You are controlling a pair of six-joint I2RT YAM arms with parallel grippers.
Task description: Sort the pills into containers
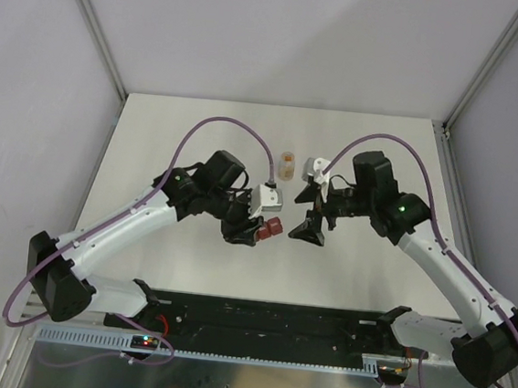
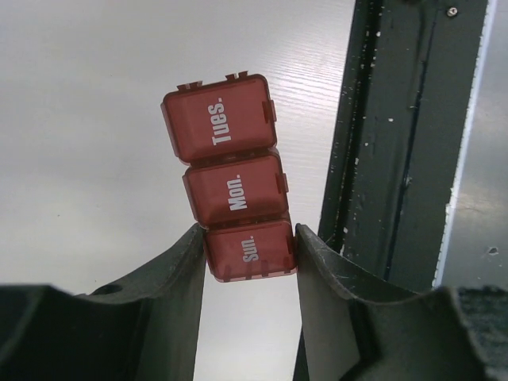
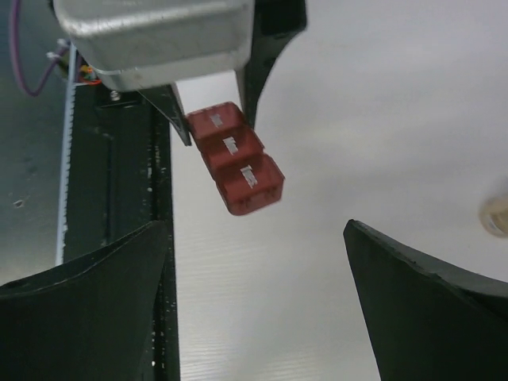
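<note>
Left pincer (image 2: 250, 238) clamps containers (image 2: 230, 151) at the Sun. end, lids shut, above counter (image 2: 95, 79). Right pincer (image 3: 255, 230) gapes empty opposite, probably to open a lid.

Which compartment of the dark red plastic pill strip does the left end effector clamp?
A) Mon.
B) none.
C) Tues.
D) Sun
D: in the left wrist view, the left end effector presses its fingers on both sides of the Sun. compartment of the dark red plastic pill strip.
</note>
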